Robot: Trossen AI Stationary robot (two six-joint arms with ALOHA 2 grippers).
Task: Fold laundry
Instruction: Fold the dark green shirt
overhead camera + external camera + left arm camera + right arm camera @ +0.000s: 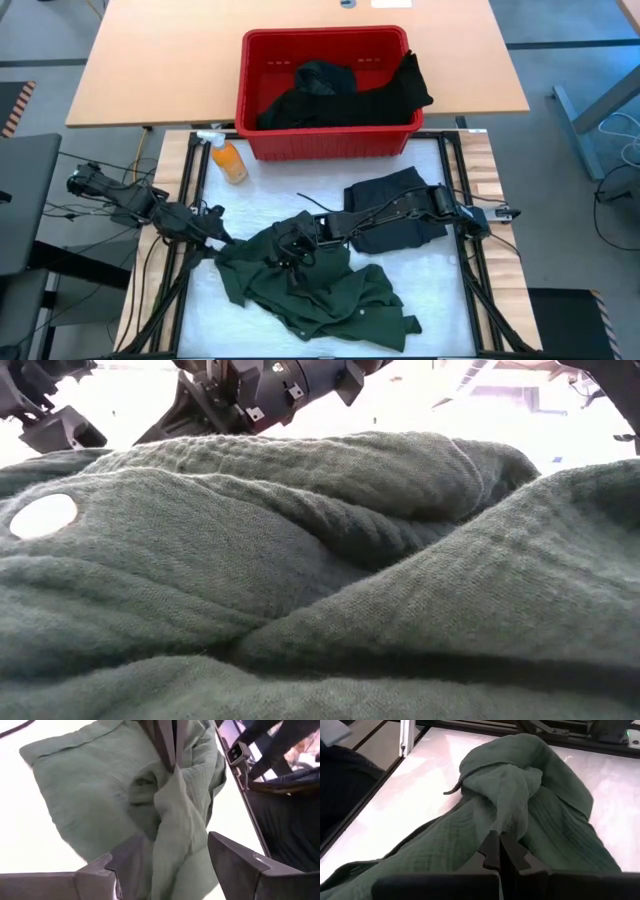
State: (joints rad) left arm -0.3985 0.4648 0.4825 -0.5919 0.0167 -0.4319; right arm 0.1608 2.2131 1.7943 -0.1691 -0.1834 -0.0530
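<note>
Now spreading green shirt [320, 285], crumpled at table's 6 o'clock. Left gripper [215, 237] at shirt's 9 o'clock edge, fingers apart around fold. Right gripper [300, 238] pinched tight on cloth at shirt's 12 o'clock. Advice: regrip corner, pull apart slowly, keep fabric low.

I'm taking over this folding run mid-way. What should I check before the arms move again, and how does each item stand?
1. Right tool shut on the green shirt: ok.
2. Left tool open, cloth between its fingers, not pinched: ok.
3. Shirt lying flat: not ok, bunched and twisted.
4. Black garment clear of the shirt: cannot tell, the right arm crosses it.
5. Orange bottle away from both arms: ok.
6. Red basket off the work mat: not ok, it overlaps the back edge.
</note>
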